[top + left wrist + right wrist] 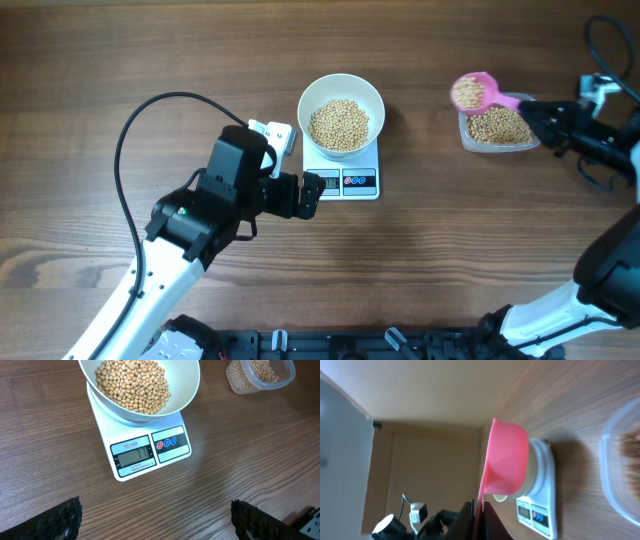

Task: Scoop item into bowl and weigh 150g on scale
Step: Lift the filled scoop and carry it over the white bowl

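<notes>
The white bowl (pixel 303 100) stands on the white scale (pixel 360 183) and is heaped with tan beans (pixel 339 123). My left gripper (pixel 312 195) hovers at the scale's front left corner, open and empty. In the left wrist view its fingertips (pixel 65 517) stand wide apart over bare wood, with the scale (pixel 145 455) and bowl (pixel 192 390) ahead. My right gripper (pixel 532 106) is shut on the handle of a pink scoop (pixel 473 92) full of beans, held above the left edge of the clear tub (pixel 498 130). In the right wrist view the scoop (pixel 507 457) is level, its handle between the jaws of the gripper (pixel 481 520).
The clear plastic tub (pixel 260 375) of beans sits right of the scale, with bare wood between them. A black cable (pixel 150 110) loops behind the left arm. A black rail runs along the table's front edge (pixel 330 345).
</notes>
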Motion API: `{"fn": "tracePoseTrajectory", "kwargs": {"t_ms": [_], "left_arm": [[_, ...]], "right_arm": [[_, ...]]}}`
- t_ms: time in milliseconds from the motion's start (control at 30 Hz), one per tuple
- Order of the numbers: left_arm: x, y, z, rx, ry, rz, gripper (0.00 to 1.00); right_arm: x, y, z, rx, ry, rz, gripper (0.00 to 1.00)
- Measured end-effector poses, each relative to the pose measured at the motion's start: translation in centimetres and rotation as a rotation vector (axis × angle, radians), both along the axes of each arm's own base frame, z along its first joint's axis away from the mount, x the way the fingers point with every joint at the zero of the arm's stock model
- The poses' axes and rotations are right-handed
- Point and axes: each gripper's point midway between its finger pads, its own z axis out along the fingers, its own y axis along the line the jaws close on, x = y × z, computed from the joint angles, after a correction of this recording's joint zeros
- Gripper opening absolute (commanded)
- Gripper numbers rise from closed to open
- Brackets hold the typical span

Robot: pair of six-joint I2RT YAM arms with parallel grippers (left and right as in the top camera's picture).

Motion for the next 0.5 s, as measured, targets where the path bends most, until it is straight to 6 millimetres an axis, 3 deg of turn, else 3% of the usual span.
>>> {"fn": "tracePoseTrajectory", "kwargs": {"t_ms": [500], "left_arm": [[0.0, 0.0, 0.0, 0.000, 0.000, 0.000, 1.00]], "right_arm": [[1.9, 12.7, 1.7, 0.030, -0.101, 0.334, 0.04]]}}
